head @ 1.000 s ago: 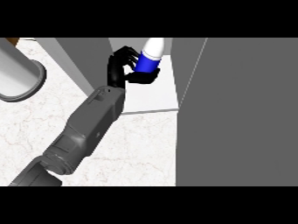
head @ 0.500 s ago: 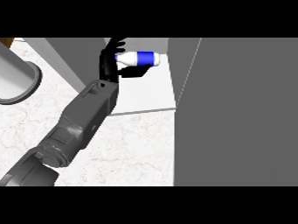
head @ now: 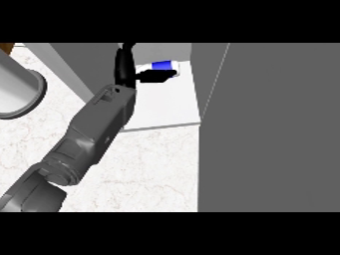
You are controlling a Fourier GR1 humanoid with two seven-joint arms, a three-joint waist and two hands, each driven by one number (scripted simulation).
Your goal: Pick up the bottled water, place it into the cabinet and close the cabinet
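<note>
Robot hand (head: 126, 69) reaches inside the cabinet (head: 169, 105), spread: fingers straight, thumb stuck out sideways. Bottled water (head: 163, 65) lies on its side just beside the fingers, at the thumb's tip and touching it, not clasped, deep in the cabinet. Grey cabinet door (head: 275, 124) stands open on the thumb side. Forearm crosses the marbled worktop (head: 150, 169).

Blue-labelled bottled water (head: 163, 65) inside open cabinet (head: 165, 104)
</note>
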